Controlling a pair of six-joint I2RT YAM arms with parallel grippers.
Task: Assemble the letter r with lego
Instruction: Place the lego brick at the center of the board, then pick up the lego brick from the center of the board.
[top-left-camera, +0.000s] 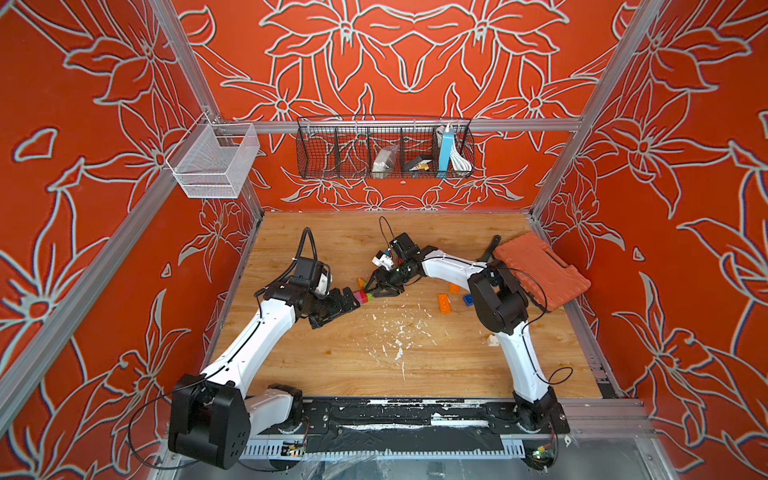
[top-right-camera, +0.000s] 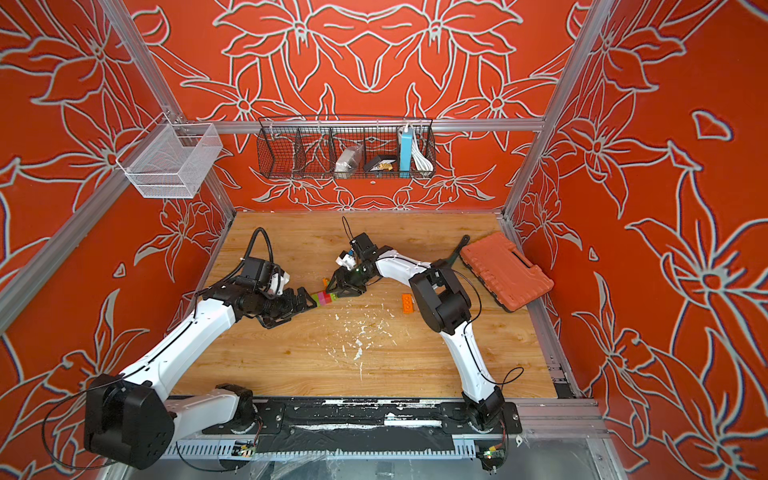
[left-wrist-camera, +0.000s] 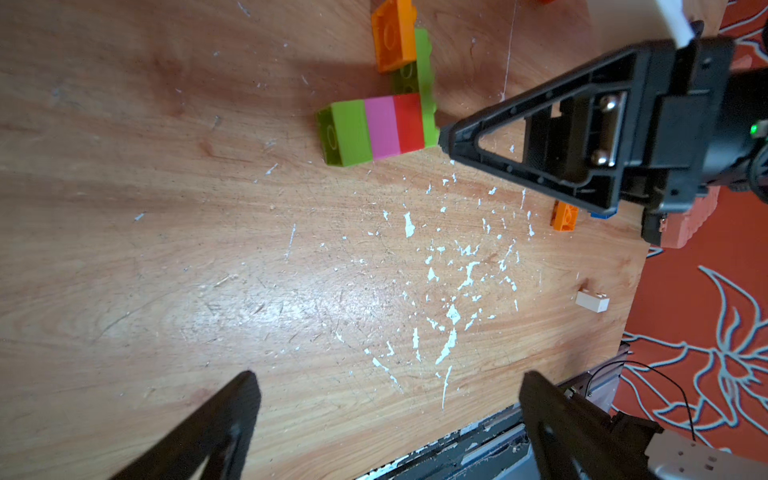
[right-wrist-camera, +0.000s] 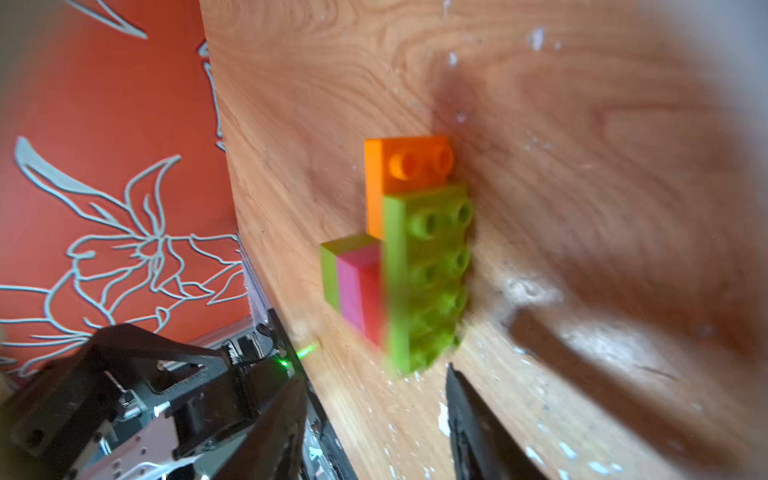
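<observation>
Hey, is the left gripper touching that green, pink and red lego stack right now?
Apart. The left wrist view shows the left gripper open, with a stretch of bare table between its fingertips and the lego stack.

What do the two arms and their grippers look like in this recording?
The left arm and right arm have glossy white link shells, black joint housings and black cables looping beside them. The left gripper and right gripper are black, with open-frame triangular fingers. A white camera mount sits at each wrist; a small green light glows on the right one.
</observation>
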